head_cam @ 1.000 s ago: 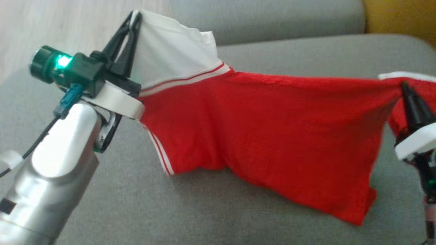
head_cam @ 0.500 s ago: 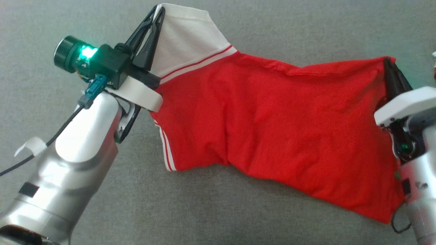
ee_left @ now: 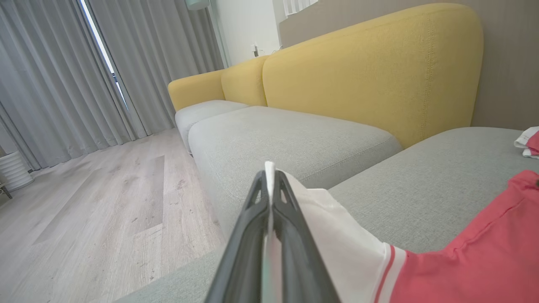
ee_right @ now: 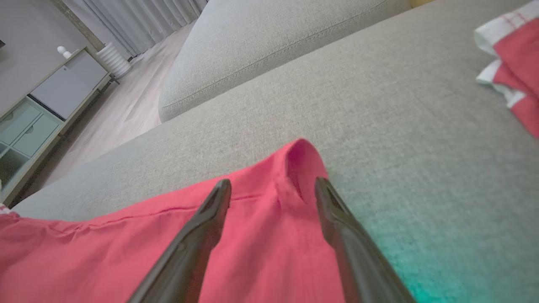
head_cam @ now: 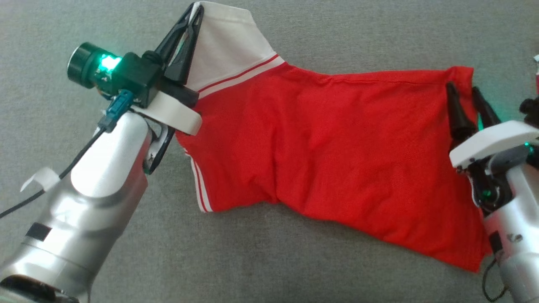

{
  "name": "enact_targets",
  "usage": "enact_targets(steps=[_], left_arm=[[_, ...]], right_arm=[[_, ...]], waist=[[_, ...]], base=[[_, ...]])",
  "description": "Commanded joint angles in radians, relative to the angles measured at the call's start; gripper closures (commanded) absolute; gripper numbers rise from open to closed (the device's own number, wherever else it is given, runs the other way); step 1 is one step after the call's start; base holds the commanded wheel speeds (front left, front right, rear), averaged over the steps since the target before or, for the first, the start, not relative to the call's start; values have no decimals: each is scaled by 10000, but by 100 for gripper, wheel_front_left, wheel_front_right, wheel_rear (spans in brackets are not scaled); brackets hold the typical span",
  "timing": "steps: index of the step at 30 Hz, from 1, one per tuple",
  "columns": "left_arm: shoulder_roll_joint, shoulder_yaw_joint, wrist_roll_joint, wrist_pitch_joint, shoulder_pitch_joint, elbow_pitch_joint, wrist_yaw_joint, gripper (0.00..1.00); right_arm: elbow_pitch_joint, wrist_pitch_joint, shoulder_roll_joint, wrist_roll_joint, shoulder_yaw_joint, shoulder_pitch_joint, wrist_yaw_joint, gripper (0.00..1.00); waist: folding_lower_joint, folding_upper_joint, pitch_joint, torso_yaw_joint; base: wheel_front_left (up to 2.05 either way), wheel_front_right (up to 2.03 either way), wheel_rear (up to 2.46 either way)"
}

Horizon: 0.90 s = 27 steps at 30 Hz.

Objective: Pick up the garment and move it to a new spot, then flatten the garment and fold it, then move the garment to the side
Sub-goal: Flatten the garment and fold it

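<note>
Two grippers, one red garment [head_cam: 337, 143]: it lies spread across the grey sofa cushion [head_cam: 252, 261], mid-frame. At upper left, the left gripper [head_cam: 196, 7] keeps its jaws clamped on the white sleeve [head_cam: 227, 46], holding it up. At right, the right gripper [head_cam: 463, 89] has its jaws apart, either side of the red corner they pinched half a second ago; that corner now rests on the cushion. One further red-and-white cloth [ee_right: 513, 46], possibly another garment, sits at far right.
</note>
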Motion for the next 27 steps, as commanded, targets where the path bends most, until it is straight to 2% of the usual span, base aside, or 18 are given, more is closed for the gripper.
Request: enact_targets(steps=[1, 8, 10, 12, 13, 15, 17, 19, 20, 27], left_arm=[[356, 452, 92, -86, -362, -239, 38, 100], [343, 636, 171, -89, -282, -448, 41, 100], [324, 656, 204, -89, -262, -460, 24, 100], [302, 673, 233, -90, -244, -460, 2, 100], [292, 684, 245, -90, -239, -459, -8, 100], [273, 707, 271, -90, -233, -454, -25, 100], [258, 734, 297, -90, -224, -450, -33, 100], [245, 764, 318, -90, -219, -442, -43, 100], [237, 781, 327, -90, -216, -435, -46, 100], [188, 963, 380, -91, -158, -418, -59, 100]], right_arm=[[-316, -138, -214, 119, 203, 56, -9, 0], [-164, -187, -494, 524, 589, -202, -9, 2], [-92, -206, -568, 564, 720, -283, -9, 16], [-12, -249, -653, 573, 847, -364, -9, 36], [34, -277, -689, 586, 896, -404, -9, 38], [120, -326, -748, 609, 989, -490, -9, 51], [216, -359, -806, 630, 1079, -577, -9, 60], [314, -384, -859, 639, 1176, -651, -9, 82], [379, -385, -879, 644, 1212, -677, -9, 100], [738, -380, -1046, 654, 1312, -674, -9, 100]], waist=[[0, 0, 1, -29], [0, 0, 68, 11], [0, 0, 76, 57], [0, 0, 82, 108], [0, 0, 85, 133], [0, 0, 90, 173], [0, 0, 83, 199], [0, 0, 70, 218], [0, 0, 58, 226], [0, 0, -146, 226]], base=[[0, 0, 0], [0, 0, 0], [0, 0, 0], [0, 0, 0], [0, 0, 0], [0, 0, 0], [0, 0, 0], [0, 0, 0], [0, 0, 0], [0, 0, 0]])
